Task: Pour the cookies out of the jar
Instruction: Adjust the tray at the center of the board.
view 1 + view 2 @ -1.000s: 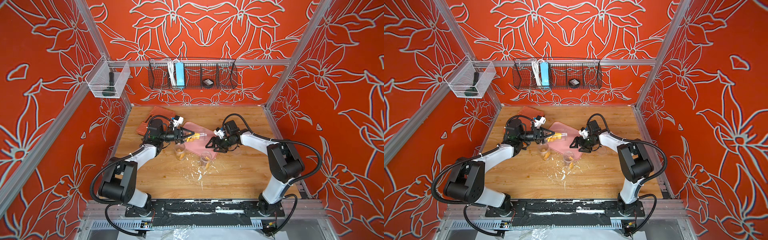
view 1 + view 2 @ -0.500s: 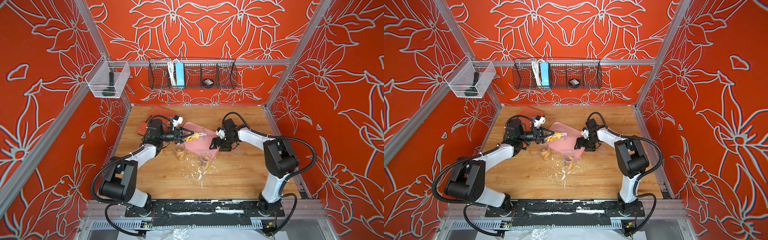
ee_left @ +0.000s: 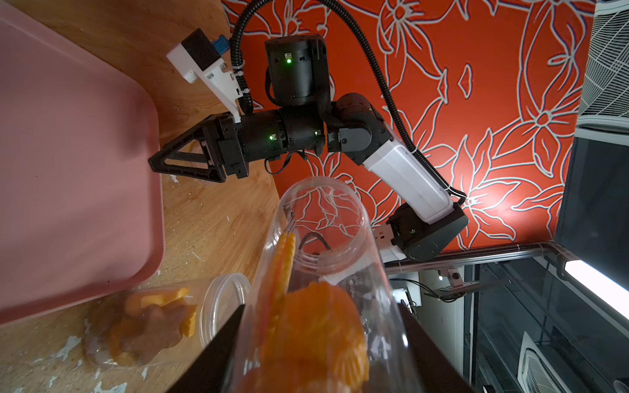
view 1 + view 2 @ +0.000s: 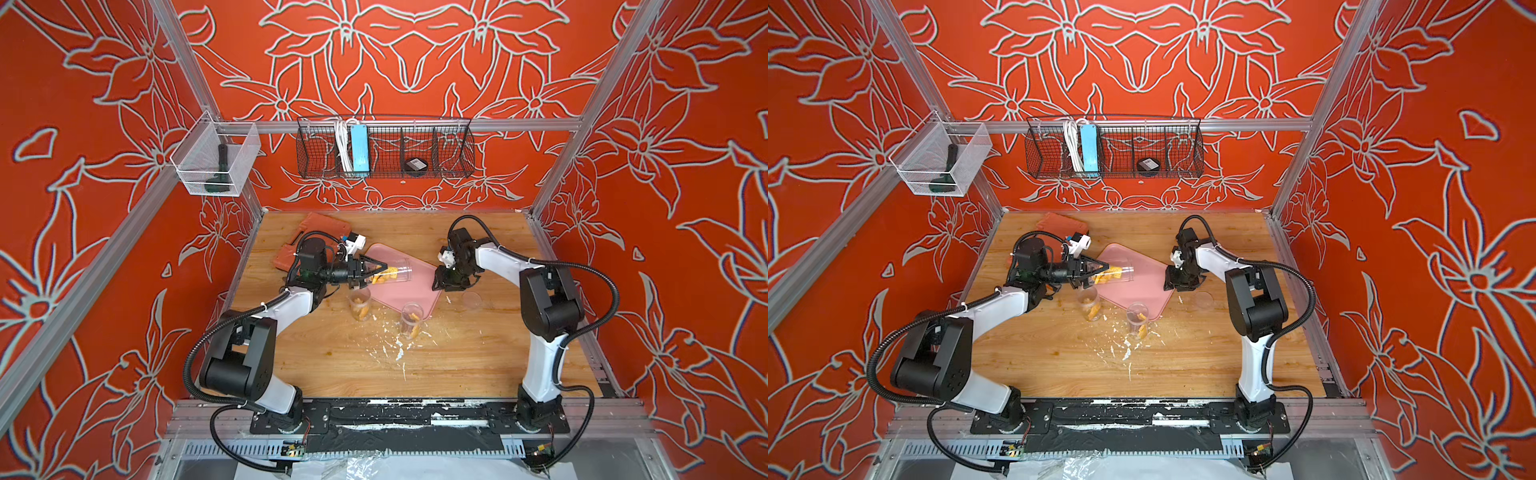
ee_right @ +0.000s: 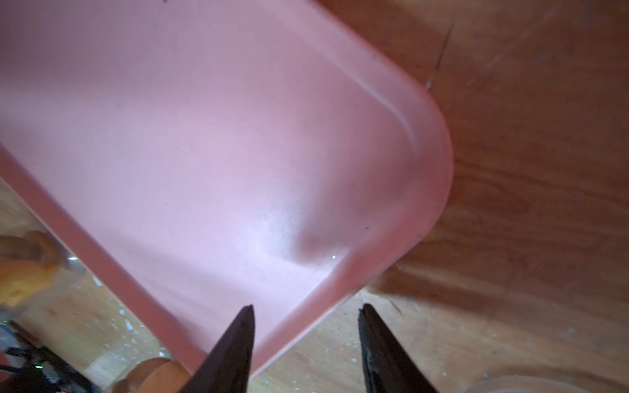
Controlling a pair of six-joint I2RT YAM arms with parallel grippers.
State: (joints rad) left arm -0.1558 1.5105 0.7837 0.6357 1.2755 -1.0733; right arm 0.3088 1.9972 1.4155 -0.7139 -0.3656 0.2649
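Holds the jar (image 4: 398, 272) level above the pink tray (image 4: 409, 293) at mid-frame in both top views, with the left gripper (image 4: 380, 272) pinched around its base end and the mouth turned toward frame right. Carries the cookies (image 3: 316, 326) inside, bunched near the claw at lower centre of the left wrist view. Sets the right gripper (image 5: 306, 306) astride the tray's rim by a corner, fingers (image 5: 238, 340) spread: one over the tray, one over the table (image 5: 510, 238).
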